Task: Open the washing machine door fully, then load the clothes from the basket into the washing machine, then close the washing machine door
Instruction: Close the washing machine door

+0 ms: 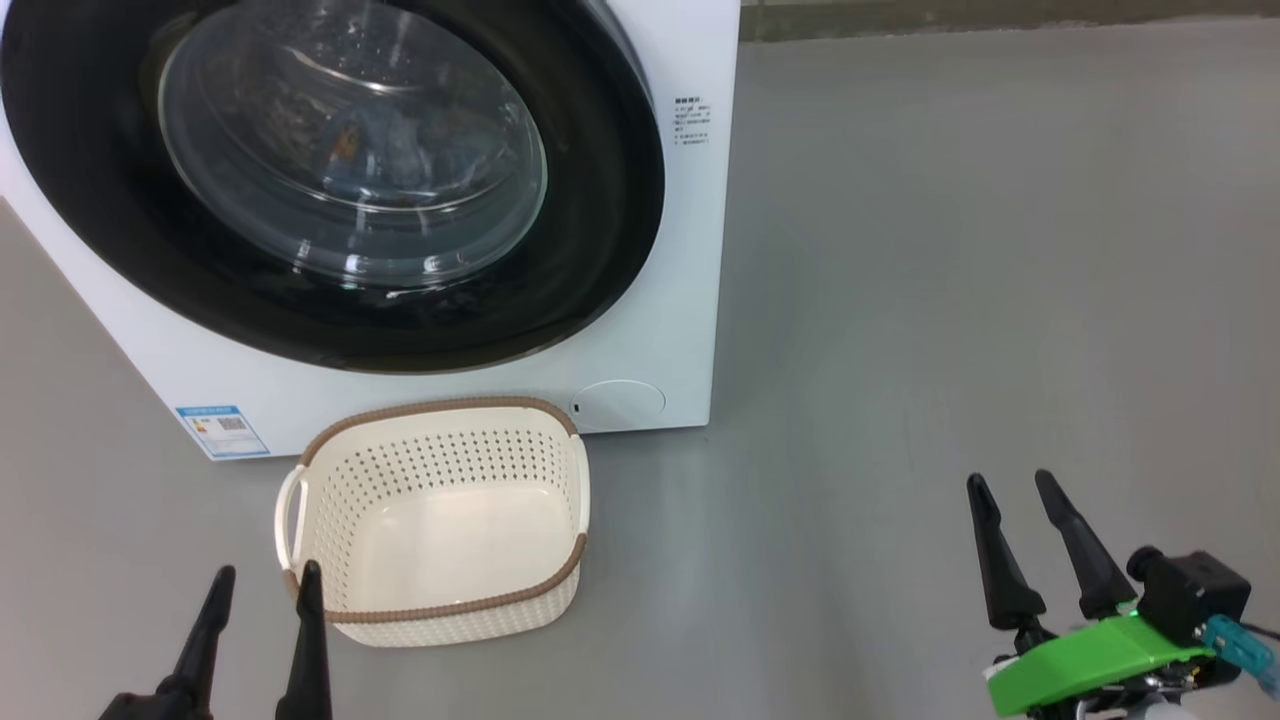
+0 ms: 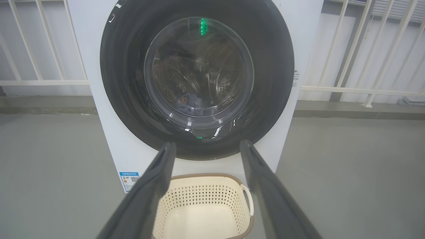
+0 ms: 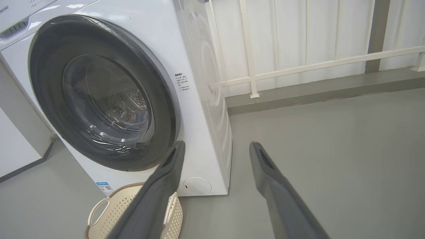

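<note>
While the left gripper (image 1: 268, 575) and the right gripper (image 1: 1010, 482) stand wide open and hold nothing, the basket (image 1: 440, 408) sits empty just beside the left one, in front of the washing machine (image 1: 690, 330). Its door (image 1: 600, 200) is shut, with the clothes (image 1: 370, 150) inside behind the glass.

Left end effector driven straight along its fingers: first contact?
Likely the washing machine door, at its lower black rim; the left end effector aims there, passing above the basket. Depth is unclear.
</note>
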